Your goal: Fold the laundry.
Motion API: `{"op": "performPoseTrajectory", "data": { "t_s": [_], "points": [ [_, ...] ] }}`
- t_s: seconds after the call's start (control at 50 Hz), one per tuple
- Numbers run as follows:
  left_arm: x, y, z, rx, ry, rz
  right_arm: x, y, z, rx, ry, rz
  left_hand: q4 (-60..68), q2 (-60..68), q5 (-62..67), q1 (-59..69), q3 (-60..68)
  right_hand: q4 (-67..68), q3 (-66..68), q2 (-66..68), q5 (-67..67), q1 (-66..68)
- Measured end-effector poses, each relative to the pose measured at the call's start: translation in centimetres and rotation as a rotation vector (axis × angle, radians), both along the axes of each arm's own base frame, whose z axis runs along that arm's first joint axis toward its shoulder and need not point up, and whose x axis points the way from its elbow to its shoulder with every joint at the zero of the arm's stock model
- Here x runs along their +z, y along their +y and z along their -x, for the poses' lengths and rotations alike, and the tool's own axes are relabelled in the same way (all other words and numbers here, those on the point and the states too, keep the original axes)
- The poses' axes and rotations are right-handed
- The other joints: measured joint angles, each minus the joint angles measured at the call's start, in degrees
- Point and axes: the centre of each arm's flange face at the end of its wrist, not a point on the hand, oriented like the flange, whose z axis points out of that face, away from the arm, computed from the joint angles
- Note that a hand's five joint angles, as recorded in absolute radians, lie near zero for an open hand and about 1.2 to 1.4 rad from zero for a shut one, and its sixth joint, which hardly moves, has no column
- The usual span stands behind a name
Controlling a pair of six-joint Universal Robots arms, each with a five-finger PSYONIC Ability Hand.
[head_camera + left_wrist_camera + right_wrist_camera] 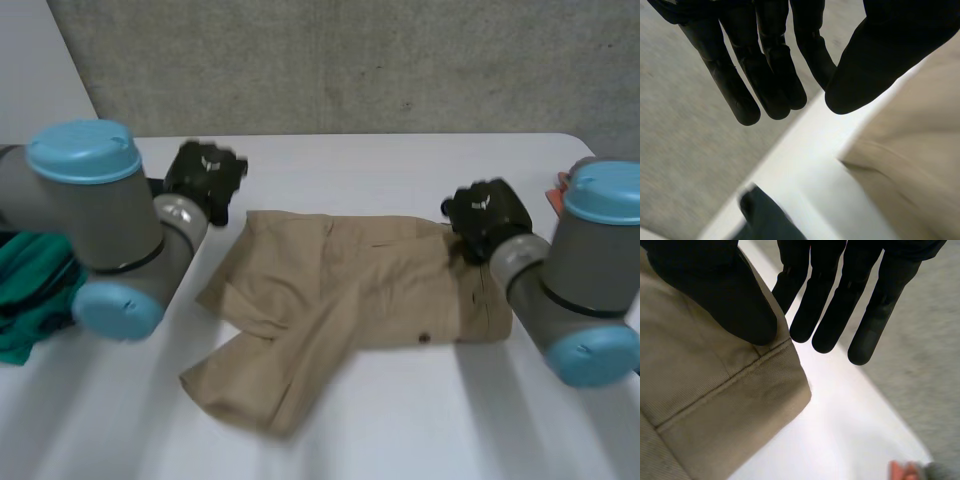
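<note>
Khaki trousers (350, 290) lie rumpled mid-bench (400, 420). The left hand (205, 178), fingers straight and released, hovers beside one far corner, and the right hand (487, 215), likewise released, hangs over the other. Each should pinch its corner squarely before lifting.

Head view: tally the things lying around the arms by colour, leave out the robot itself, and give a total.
Tan: 1, the tan garment, spread out in the middle
Green: 1, the green cloth, on the left side
Orange: 1, the orange thing, on the right side, partly hidden, too little showing to tell what it is
Black: 1, the black cloth, on the left side
Grey: 1, the grey cloth, on the right side
Total: 5
</note>
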Motion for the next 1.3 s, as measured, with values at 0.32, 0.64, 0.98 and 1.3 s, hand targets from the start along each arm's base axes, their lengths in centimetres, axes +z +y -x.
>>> {"op": "performPoseTrajectory", "data": {
  "t_s": [0.32,0.64,0.98,1.3],
  "points": [
    [1.6,7.9,-0.4,0.033,0.064,-0.344,-2.5,0.2,-0.8,-0.035,-0.003,-0.052,-51.8,-51.3,-52.1,-48.2,-51.2,0.0,0.0,0.3,0.1,0.0],
    [-2.6,15.8,-0.2,-0.035,0.117,-0.52,-1.7,2.3,0.7,-0.013,-0.023,-0.065,-52.2,-51.8,-52.6,-48.2,-51.2,0.1,0.0,0.4,0.1,0.0],
    [-9.0,11.7,2.6,-0.078,0.022,-0.363,-2.4,2.3,1.2,-0.023,-0.014,-0.08,-27.7,-27.8,-27.7,-23.0,-27.5,0.1,0.0,0.4,0.1,0.0],
    [-2.4,8.7,1.6,-0.082,0.142,-0.183,-0.8,1.4,1.0,-0.022,-0.017,-0.041,-0.1,-0.5,-2.1,-1.1,-1.0,0.1,0.0,0.4,0.1,0.0]
  ]
}}
